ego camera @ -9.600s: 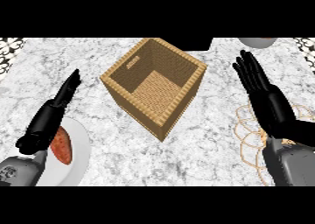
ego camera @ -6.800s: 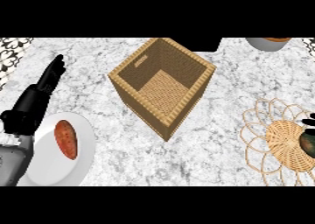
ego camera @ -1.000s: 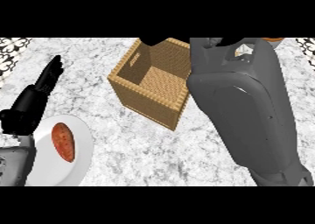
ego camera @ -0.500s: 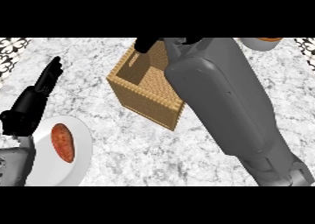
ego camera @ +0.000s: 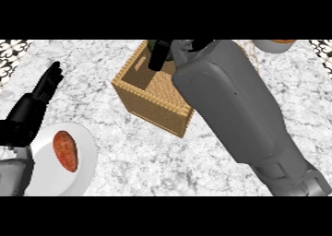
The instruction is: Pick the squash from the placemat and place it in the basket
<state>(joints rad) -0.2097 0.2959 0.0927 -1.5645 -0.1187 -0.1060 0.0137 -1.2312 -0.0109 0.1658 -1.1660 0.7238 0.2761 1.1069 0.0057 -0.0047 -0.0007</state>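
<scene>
The right hand [ego camera: 158,53] has swung further left and now hangs above the far corner of the basket [ego camera: 151,108], which lies directly beneath it. Compared with half a second ago, its forearm covers more of the basket's right side. The squash shows nowhere. It is probably under that hand, so release seems near. Whether this hand is clasped or spread cannot be told. The left hand [ego camera: 32,103] rests spread, unmoved.

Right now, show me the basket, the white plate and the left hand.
basket [ego camera: 155,109], head view, on its near outer wall.
white plate [ego camera: 56,177], head view, on a bare lower part.
left hand [ego camera: 32,103], head view, on the middle of the hand.
</scene>
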